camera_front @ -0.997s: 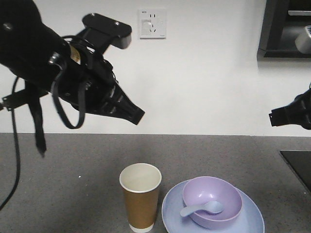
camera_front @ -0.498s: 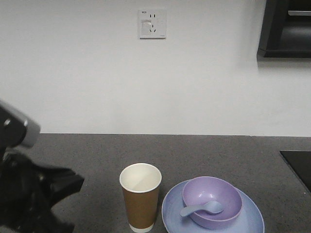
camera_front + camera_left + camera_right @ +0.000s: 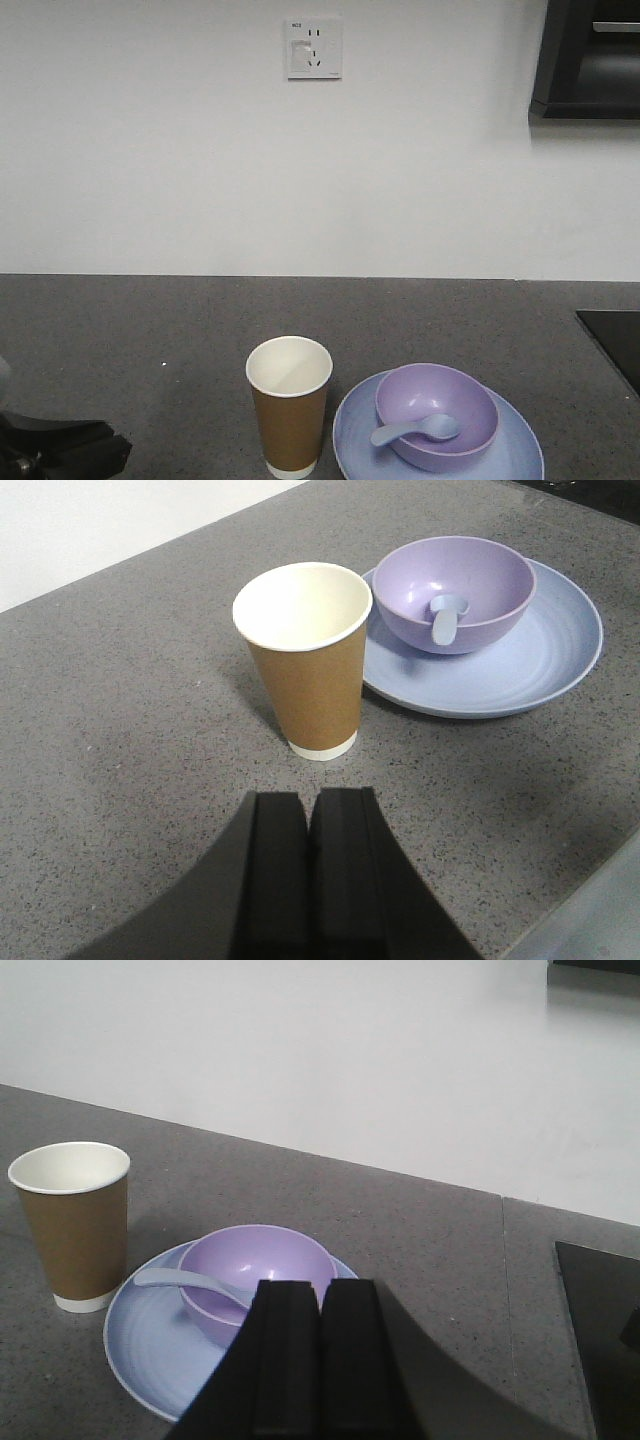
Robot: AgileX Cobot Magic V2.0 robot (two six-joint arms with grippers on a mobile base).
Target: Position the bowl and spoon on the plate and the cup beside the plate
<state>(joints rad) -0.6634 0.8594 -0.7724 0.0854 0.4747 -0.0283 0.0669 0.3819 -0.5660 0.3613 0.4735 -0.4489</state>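
Note:
The brown paper cup (image 3: 289, 405) stands upright on the grey counter, just left of the light blue plate (image 3: 520, 445). On the plate sits the lavender bowl (image 3: 437, 410), and the pale blue spoon (image 3: 415, 430) lies in the bowl with its handle over the rim. My left gripper (image 3: 310, 800) is shut and empty, well above the counter a short way in front of the cup (image 3: 305, 660). My right gripper (image 3: 320, 1288) is also shut and empty, hovering near the bowl (image 3: 255, 1260) and covering part of the plate (image 3: 150, 1345). Only a dark piece of the left arm (image 3: 60, 455) shows in the front view.
A black hob panel (image 3: 612, 340) is set into the counter at the far right. A wall socket (image 3: 314, 48) and a dark cabinet (image 3: 590, 60) are on the white wall behind. The counter's near edge (image 3: 590, 910) shows at the left wrist view's lower right.
The left arm has dropped from high above the counter to the lower left corner. The right arm has left the front view. Cup, plate, bowl and spoon have not moved.

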